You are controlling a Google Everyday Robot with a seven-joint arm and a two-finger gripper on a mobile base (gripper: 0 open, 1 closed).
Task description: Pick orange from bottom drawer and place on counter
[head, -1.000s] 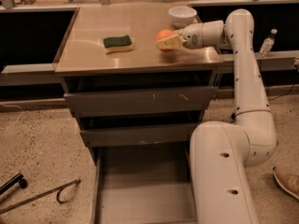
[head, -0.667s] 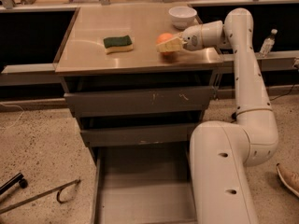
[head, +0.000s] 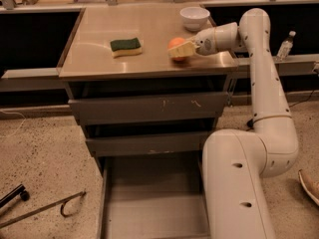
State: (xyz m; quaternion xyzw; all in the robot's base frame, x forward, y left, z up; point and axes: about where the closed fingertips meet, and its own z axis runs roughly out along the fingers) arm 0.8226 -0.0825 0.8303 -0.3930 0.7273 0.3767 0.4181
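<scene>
1. The end effector [head: 178,50] touches the orange [head: 175,42] low over the counter [head: 99,63], near its right edge.
2. A green sponge [head: 125,46] lies to the left, and a white bowl [head: 195,18] sits behind.
3. The bottom drawer [head: 149,203] is open.

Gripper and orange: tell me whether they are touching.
Touching. The camera view shows the gripper over the counter, one finger lying across the front of the orange with no gap between them.

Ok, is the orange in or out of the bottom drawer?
Out. The orange is up at the counter's right side, at the gripper's tip; the bottom drawer is pulled open and no orange shows in it.
</scene>
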